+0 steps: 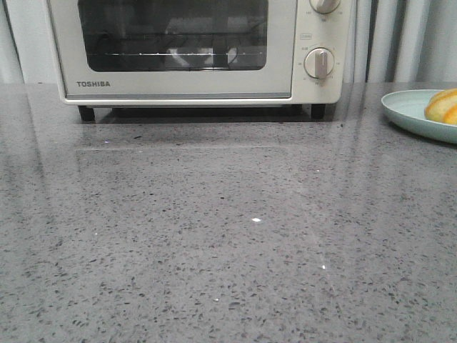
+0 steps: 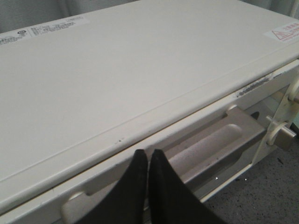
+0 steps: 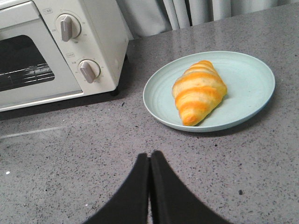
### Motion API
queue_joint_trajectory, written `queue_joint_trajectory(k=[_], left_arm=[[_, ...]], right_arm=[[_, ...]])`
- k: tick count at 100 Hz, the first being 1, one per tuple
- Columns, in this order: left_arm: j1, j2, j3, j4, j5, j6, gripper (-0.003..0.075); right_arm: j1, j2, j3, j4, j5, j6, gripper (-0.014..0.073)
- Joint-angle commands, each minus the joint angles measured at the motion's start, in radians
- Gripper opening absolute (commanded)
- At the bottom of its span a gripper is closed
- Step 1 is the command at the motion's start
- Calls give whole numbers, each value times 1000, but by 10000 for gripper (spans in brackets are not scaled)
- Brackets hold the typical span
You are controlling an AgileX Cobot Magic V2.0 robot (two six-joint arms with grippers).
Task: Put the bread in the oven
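The cream-white TOSHIBA oven (image 1: 193,53) stands at the back of the counter with its dark glass door closed; it also shows as the oven (image 3: 56,51) in the right wrist view. My left gripper (image 2: 148,153) is shut and empty, hovering over the oven's top front edge (image 2: 140,93), just above the door handle (image 2: 210,144). The bread (image 3: 198,91), a golden-orange striped croissant, lies on a pale green plate (image 3: 247,79); at the front view's right edge the bread (image 1: 443,106) is partly cut off. My right gripper (image 3: 149,155) is shut and empty, over the counter short of the plate.
The grey speckled countertop (image 1: 228,243) spreads in front of the oven. Two round knobs (image 3: 70,27) sit on the oven's right panel. A wire rack (image 1: 171,53) shows through the glass. Pale curtains (image 3: 187,11) hang behind the counter. The plate (image 1: 414,114) lies right of the oven.
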Motion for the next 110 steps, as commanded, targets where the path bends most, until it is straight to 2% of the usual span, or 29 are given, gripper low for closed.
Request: queue_joint_trajectory(k=[1,28,56,78,110], left_arm=[[-9,-23,-15,5,62,0,-22],[-9,-25,-15,5,214,0,-22],[-9,-62,61,5,258,-9,-22],[-9,-97,195,-2,251,-9,-22],[-9,-95,351,-2,152,-9,-22]], right_arm=[[0,16,-37,0,-64,-13,-53],[0,16,-37,11,-64,-13,-53],[0,16,-37,28,-68,-13,-53],[0,16,-39,40,-111,-13,-53],[0,16,-39,40,-158,-13,-53]])
